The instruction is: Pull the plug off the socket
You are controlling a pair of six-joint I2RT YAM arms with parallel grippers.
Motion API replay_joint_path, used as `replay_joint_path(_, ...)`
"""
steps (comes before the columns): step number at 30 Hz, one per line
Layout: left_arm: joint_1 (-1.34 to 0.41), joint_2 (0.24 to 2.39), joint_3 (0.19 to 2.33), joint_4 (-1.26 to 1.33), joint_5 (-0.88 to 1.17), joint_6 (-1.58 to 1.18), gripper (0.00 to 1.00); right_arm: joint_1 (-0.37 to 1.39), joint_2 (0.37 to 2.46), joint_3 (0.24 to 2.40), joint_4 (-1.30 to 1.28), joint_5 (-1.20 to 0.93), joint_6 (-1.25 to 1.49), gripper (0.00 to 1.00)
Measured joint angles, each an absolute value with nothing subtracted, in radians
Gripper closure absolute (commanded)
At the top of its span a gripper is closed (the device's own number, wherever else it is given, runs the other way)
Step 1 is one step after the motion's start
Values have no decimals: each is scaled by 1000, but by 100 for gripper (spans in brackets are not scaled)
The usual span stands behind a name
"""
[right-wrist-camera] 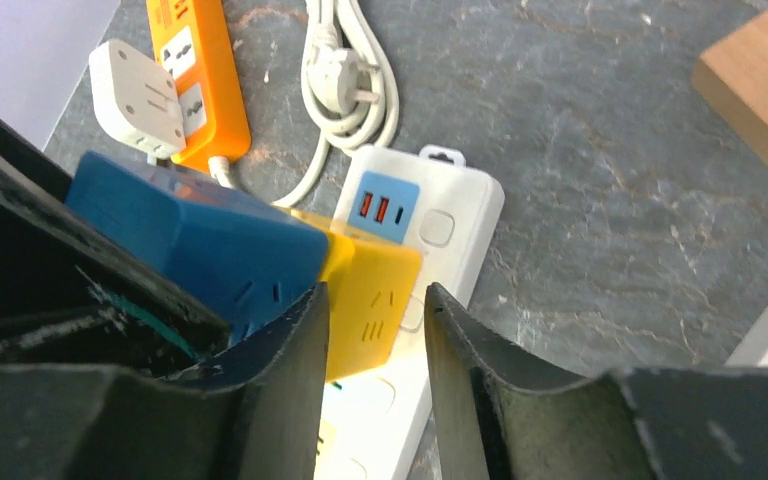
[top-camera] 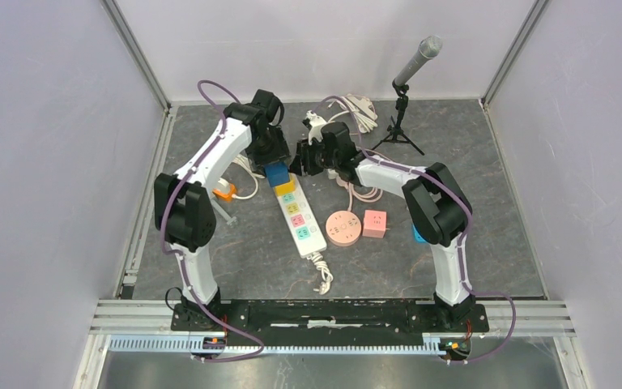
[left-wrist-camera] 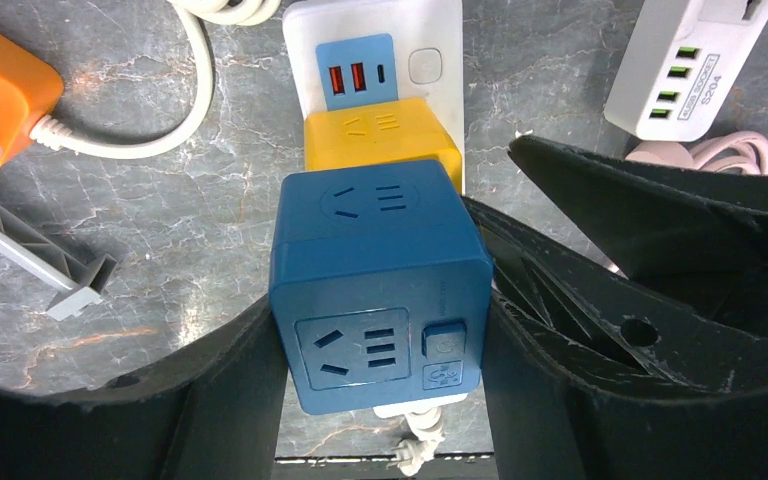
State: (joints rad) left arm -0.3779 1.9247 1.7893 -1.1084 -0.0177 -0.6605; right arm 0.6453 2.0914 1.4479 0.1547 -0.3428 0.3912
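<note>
White cord coils at the near end of the white power strip (top-camera: 308, 237), which runs away from the arm bases across the grey marbled table (top-camera: 502, 178). Just to its right sit a round pink socket (top-camera: 343, 228) and a pink cube socket (top-camera: 375, 223), side by side and apart from the strip.

Further up the strip, past the pastel outlets, a yellow cube adapter (left-wrist-camera: 380, 140) sits on it. And here's the one that matters: the blue cube plug (left-wrist-camera: 380, 290), hard up against the yellow cube at the strip's far end. The left gripper (top-camera: 274, 166) has it, one black finger (left-wrist-camera: 230, 400) pressed on each side face, a firm clamp. From the right wrist the blue cube looks tilted, its edge riding over the yellow one. Whether its pins are in the socket cannot be told.

The right gripper (right-wrist-camera: 375, 295) comes in from the other side, low over the strip, fingers parted by only a narrow gap with nothing between them and the yellow cube showing beyond.

Left of the strip lies an orange power strip (right-wrist-camera: 200, 80) with a white adapter (right-wrist-camera: 135, 95) on it, and a loose white plug (right-wrist-camera: 345, 75) on its looped cord nearby. Beyond are a white USB charger (left-wrist-camera: 680, 65) and a wooden block (right-wrist-camera: 755, 85). At the back right a microphone (top-camera: 418, 58) stands on a small tripod.
</note>
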Motion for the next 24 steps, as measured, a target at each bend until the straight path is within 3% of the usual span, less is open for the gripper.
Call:
replay_joint_path(7, -378, 1905, 1759, -1079, -19, -661, 98, 635, 2069, 1434, 93, -376, 412, 62)
replay_joint_path(12, -378, 1905, 1759, -1077, -17, -661, 98, 637, 2070, 1433, 93, -414, 414, 80)
replay_joint_path(20, -377, 1905, 1761, -1076, -14, -669, 98, 647, 2060, 1396, 141, -426, 362, 100)
replay_joint_path(24, -376, 1916, 1783, -1095, -9, -669, 98, 656, 2035, 1351, 189, -406, 314, 100)
